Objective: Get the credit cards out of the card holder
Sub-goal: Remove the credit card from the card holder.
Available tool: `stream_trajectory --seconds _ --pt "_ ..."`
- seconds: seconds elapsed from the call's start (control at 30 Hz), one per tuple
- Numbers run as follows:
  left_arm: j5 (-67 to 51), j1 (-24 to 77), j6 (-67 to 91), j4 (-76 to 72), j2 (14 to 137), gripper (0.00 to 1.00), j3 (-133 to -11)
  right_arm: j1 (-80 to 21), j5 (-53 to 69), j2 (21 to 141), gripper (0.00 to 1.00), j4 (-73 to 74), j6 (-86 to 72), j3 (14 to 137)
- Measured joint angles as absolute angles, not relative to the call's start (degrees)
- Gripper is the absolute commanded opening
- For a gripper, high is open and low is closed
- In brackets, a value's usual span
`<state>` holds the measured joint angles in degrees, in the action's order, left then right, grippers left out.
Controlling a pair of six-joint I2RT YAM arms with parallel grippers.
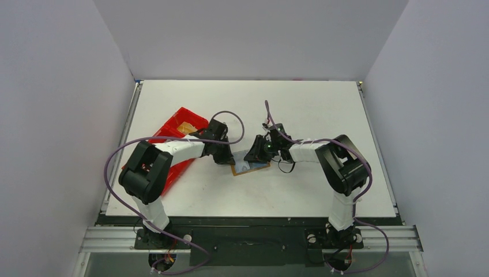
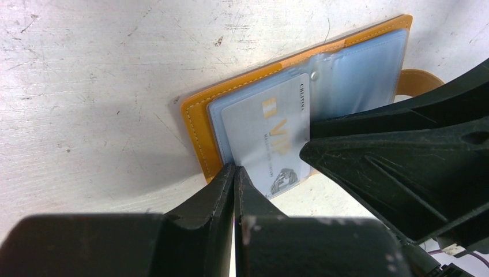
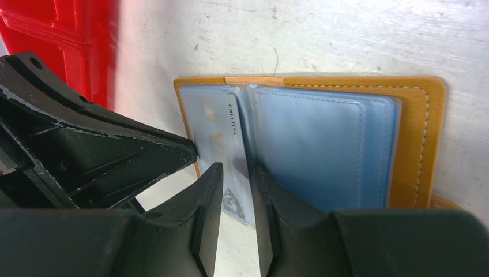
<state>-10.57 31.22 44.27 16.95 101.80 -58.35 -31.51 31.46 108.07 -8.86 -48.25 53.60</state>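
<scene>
Left tool (image 2: 234, 173) shut, right tool (image 3: 236, 171) narrowly straddling one card (image 3: 222, 127) in one holder (image 3: 412, 133).

The tan card holder (image 1: 249, 168) lies open and flat near the middle of the table (image 1: 311, 109). A pale blue-grey credit card (image 2: 262, 138) juts partly out of it.

A robot lab cell is shown: a white table (image 1: 323, 190) is boxed in by plain walls (image 1: 52, 115), and two arms (image 1: 173, 151) are bolted to an aluminium rail (image 1: 248, 239).
</scene>
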Motion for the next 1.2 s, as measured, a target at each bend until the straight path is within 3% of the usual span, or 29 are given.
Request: stream_trajectory --seconds 0.37,0.7,0.8,1.2 --pt "-10.55 31.24 44.29 17.19 102.24 0.0 -58.89 -30.3 32.95 108.57 0.07 -12.73 -50.94 51.16" --pt "-10.57 31.24 44.27 17.28 102.41 0.0 -59.0 -30.26 33.52 108.64 0.07 -14.55 -51.96 50.3" --pt "-10.59 31.24 44.27 17.41 102.52 0.0 -59.16 -30.3 33.5 108.64 0.0 -14.55 -51.92 50.28" --pt "-10.68 30.94 44.29 17.47 102.56 0.0 -59.2 -29.98 32.95 108.22 0.0 -14.2 -50.65 49.74"
